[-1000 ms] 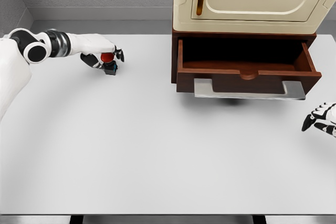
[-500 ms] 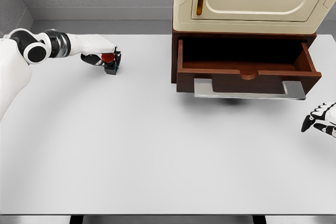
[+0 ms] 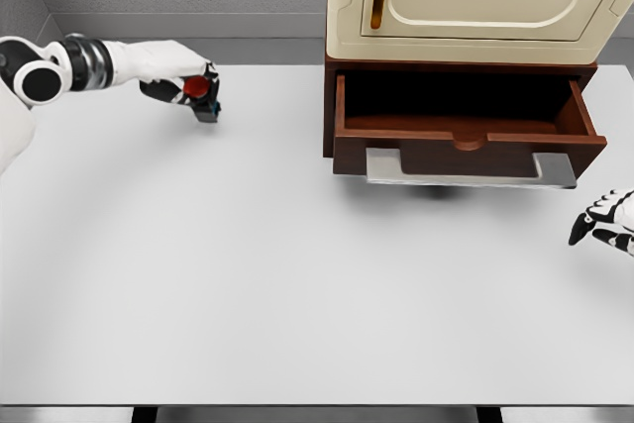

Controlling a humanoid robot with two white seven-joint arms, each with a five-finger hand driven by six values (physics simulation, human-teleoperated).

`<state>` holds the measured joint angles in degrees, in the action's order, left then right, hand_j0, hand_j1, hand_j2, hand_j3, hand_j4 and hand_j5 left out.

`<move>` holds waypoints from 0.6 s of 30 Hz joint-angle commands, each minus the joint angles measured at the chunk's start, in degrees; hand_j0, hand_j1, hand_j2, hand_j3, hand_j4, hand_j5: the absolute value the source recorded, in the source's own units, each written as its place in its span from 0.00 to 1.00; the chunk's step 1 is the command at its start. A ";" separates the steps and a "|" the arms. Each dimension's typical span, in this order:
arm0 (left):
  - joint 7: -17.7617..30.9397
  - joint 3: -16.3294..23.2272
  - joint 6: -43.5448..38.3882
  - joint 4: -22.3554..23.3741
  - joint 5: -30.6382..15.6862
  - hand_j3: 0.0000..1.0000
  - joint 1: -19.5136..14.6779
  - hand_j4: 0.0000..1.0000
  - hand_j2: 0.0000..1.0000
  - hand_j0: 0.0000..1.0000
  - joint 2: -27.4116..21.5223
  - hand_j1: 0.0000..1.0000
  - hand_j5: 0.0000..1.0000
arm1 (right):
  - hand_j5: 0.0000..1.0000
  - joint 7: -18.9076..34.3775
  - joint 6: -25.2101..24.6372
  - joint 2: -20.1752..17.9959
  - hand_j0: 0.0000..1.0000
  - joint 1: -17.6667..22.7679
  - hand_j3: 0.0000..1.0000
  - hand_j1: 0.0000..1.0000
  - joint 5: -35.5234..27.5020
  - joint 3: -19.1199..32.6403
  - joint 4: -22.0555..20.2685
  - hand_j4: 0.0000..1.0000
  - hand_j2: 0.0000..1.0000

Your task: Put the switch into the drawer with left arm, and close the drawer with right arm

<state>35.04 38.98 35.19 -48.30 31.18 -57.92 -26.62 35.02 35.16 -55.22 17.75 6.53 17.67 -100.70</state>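
- The left hand (image 3: 188, 86) is at the far left of the tabletop (image 3: 297, 284), with its arm entering from the left edge
- Its fingers are clenched around the switch (image 3: 202, 96), a small dark block with a red round button on top
- The switch appears raised just off the tabletop; the contact cannot be confirmed
- The drawer (image 3: 466, 131) is pulled open at the far right, below a cream cabinet (image 3: 475, 2); it is a brown box with a grey bar handle (image 3: 471, 173) on its near face
- The switch is well apart from the drawer, to its left
- The right hand (image 3: 604, 227) rests at the right edge of the tabletop, near side of the drawer, fingers relaxed and holding nothing
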 commanded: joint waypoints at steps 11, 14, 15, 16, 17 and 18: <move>-0.04 2.68 -0.19 -18.23 -9.12 0.41 0.53 0.41 0.41 0.41 -5.72 0.41 0.41 | 0.49 -4.52 -0.16 0.47 0.49 -0.44 0.49 0.49 -0.37 0.08 -0.02 0.49 0.49; -0.04 3.47 -0.19 -22.71 -10.44 0.41 0.44 0.41 0.41 0.41 -6.86 0.41 0.41 | 0.49 -5.04 -0.16 0.47 0.49 -0.44 0.49 0.49 -0.37 0.08 -0.02 0.49 0.49; -0.04 3.73 -0.19 -23.85 -10.70 0.41 0.35 0.41 0.41 0.41 -7.21 0.41 0.41 | 0.49 -5.31 -0.16 0.38 0.49 -0.44 0.49 0.49 -0.37 0.08 -0.02 0.49 0.49; -0.04 3.73 -0.19 -25.17 -10.70 0.41 0.35 0.41 0.41 0.41 -7.48 0.41 0.41 | 0.49 -5.22 -0.16 0.38 0.49 -0.44 0.49 0.49 -0.37 0.08 -0.02 0.49 0.49; -0.04 3.73 -0.19 -25.96 -11.31 0.41 0.26 0.41 0.41 0.41 -7.48 0.41 0.41 | 0.49 -5.31 -0.16 0.38 0.49 -0.35 0.49 0.49 -0.37 0.08 -0.02 0.49 0.49; -0.04 3.73 -0.19 -26.23 -11.93 0.41 0.09 0.41 0.41 0.41 -7.57 0.41 0.41 | 0.49 -5.22 -0.16 0.38 0.49 -0.44 0.49 0.49 -0.37 0.08 -0.02 0.49 0.49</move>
<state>35.05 42.53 35.20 -72.63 20.68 -57.83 -33.68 30.10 35.15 -54.76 17.31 6.54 17.75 -100.70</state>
